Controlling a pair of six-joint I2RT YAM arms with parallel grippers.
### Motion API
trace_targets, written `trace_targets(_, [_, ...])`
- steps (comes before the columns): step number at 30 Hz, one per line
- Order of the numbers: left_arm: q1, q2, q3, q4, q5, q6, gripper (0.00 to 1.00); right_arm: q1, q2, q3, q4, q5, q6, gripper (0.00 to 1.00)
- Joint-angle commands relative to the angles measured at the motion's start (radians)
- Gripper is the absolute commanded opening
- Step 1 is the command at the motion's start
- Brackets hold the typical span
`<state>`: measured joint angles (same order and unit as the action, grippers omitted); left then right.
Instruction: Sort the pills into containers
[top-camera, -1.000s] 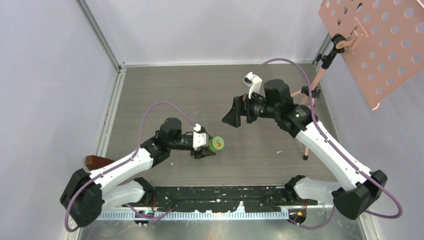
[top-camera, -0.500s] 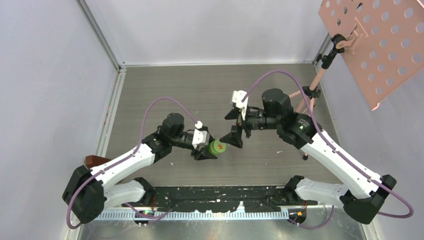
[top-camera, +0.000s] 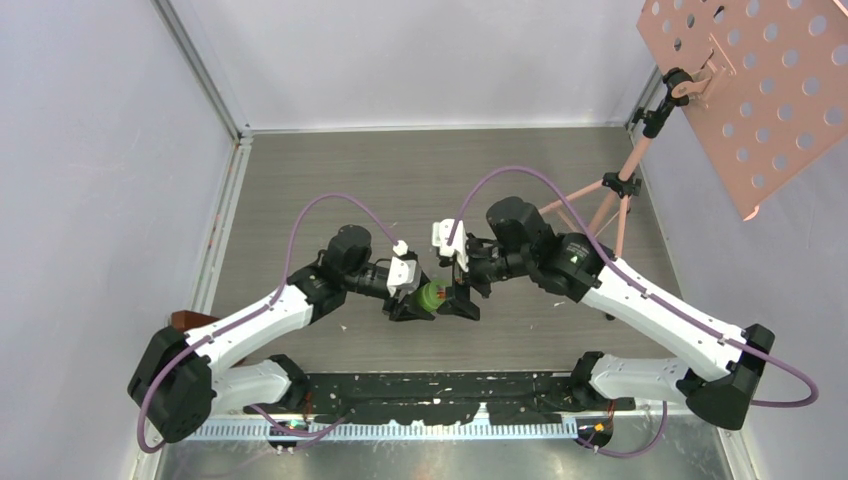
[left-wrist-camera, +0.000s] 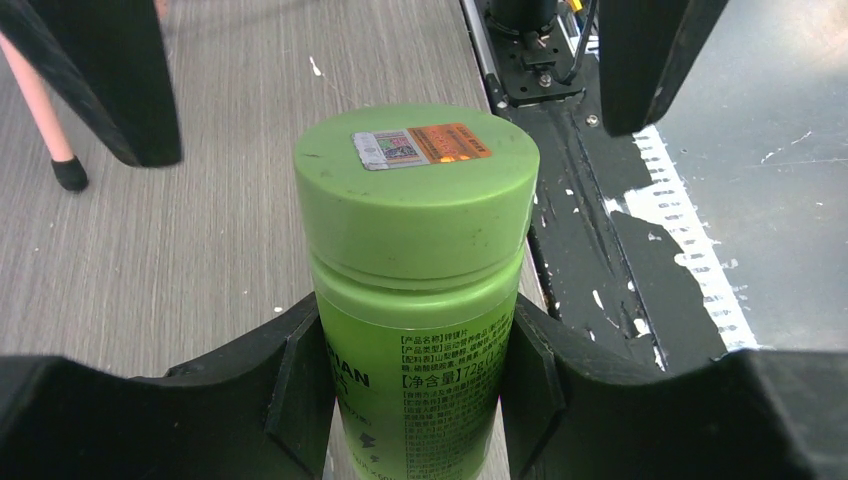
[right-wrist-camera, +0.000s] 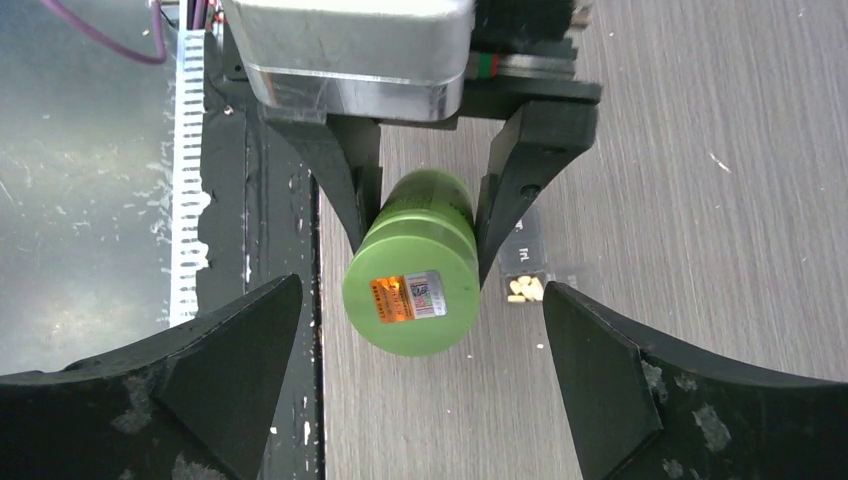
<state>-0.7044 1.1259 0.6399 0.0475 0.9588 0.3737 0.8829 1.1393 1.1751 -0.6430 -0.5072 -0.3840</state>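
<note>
Bottle: your green bottle (left-wrist-camera: 416, 300) sits clamped in the left gripper (top-camera: 412, 303), held above the grey wood-grain surface (top-camera: 400, 180), in the middle of the workspace.
Cap: you can see the green cap (right-wrist-camera: 412, 290) on the bottle, with an orange and white sticker (left-wrist-camera: 422, 145) on top; the cap points toward the right arm.
Left fingers: your left fingers (left-wrist-camera: 300, 375) are clenched on the bottle body just under the cap, one on each side, touching the printed label.
Right gripper: your right gripper (top-camera: 462, 296) sits just beside the cap, facing it.
Right fingers: your right fingers (right-wrist-camera: 225, 370) are spread wide, one either side of the cap and not touching it.
Case: you have a small dark case (right-wrist-camera: 523, 270) lying on the surface beyond the bottle in the right wrist view, with pale pills (right-wrist-camera: 524, 289) visible in one compartment.
Background: you can see a pink perforated board (top-camera: 760, 80) on a stand at the far right corner.
</note>
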Motion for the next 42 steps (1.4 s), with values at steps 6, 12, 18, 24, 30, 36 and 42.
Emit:
trace_targets(6, [0.005, -0.02, 0.035, 0.056, -0.009, -0.007, 0.0, 0.015, -0.024, -0.045, 0.081, 0.054, -0.009, 0.93])
trace_targets(12, [0.005, -0.025, 0.037, 0.062, -0.023, -0.003, 0.0, 0.025, -0.006, -0.04, 0.066, 0.056, -0.006, 0.81])
trace_targets(18, [0.004, -0.035, 0.025, 0.101, -0.063, -0.01, 0.0, 0.028, 0.029, -0.027, 0.068, 0.029, 0.047, 0.67])
trace_targets(24, [0.006, -0.052, 0.003, 0.167, -0.135, -0.015, 0.0, 0.033, 0.065, -0.026, 0.088, 0.06, 0.161, 0.4])
trace_targets(30, [0.006, -0.077, -0.047, 0.259, -0.245, -0.022, 0.0, 0.033, 0.062, -0.034, 0.156, 0.14, 0.332, 0.06])
trace_targets(36, [0.006, -0.106, -0.099, 0.389, -0.395, -0.027, 0.0, 0.034, 0.126, 0.036, 0.119, 0.262, 0.614, 0.06])
trace_targets(42, [0.006, -0.116, -0.123, 0.466, -0.464, -0.012, 0.0, 0.039, 0.195, 0.096, 0.047, 0.453, 0.919, 0.05])
